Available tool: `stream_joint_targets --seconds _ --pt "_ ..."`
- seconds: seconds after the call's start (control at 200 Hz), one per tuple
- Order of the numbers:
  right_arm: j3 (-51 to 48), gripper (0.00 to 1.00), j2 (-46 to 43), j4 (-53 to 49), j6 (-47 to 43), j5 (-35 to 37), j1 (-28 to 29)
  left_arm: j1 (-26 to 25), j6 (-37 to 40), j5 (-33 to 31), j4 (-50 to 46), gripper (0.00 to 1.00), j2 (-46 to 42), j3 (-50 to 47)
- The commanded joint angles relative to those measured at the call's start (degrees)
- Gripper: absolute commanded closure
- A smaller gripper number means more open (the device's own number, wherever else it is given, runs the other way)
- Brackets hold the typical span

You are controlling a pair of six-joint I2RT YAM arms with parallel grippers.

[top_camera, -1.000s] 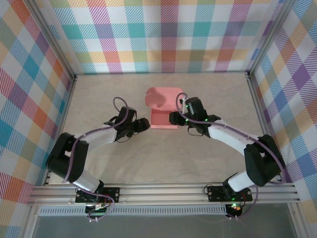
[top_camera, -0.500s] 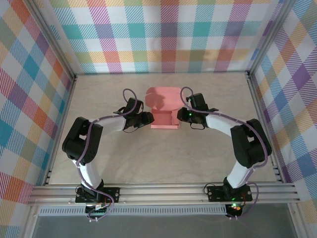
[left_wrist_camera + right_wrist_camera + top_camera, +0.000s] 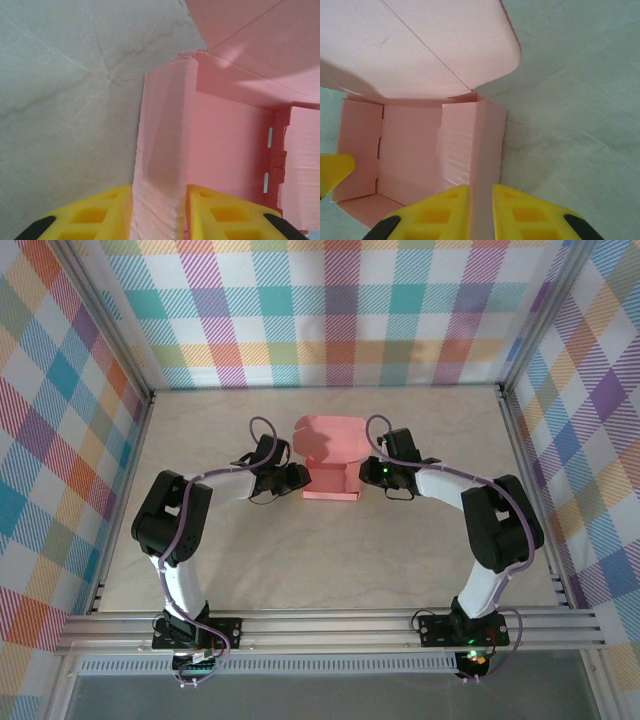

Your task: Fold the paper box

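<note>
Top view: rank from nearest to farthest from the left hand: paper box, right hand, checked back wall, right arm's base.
1. paper box: its left side wall sits between the fingers of the left hand.
2. right hand: just across the box, at its right side wall.
3. checked back wall: beyond the box.
4. right arm's base: near edge, far right.
</note>
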Motion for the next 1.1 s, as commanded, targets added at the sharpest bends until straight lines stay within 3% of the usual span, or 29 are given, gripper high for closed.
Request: stream_joint_targets --seconds 0.0,0.13,0.575,1.095 --pt "1.68 0.81 1.86 1.71 0.53 -3.16 -0.21 0.61 0.32 1.38 -0.05 0.69 0.35 1.30" --pt "1.86 0.81 2.42 2.50 0.29 -5.62 -0.18 0.61 0.08 1.98 -0.01 0.75 0.33 1.30" --pt "3.30 0.89 4.75 0.80 -1.40 -6.76 0.13 -0.26 -1.41 4.97 1.47 0.75 0.85 1.49" --pt "7.32 0.84 6.28 -8.93 -7.76 5.33 3.71 -1.06 -1.58 4.97 1.55 0.75 1.50 1.93"
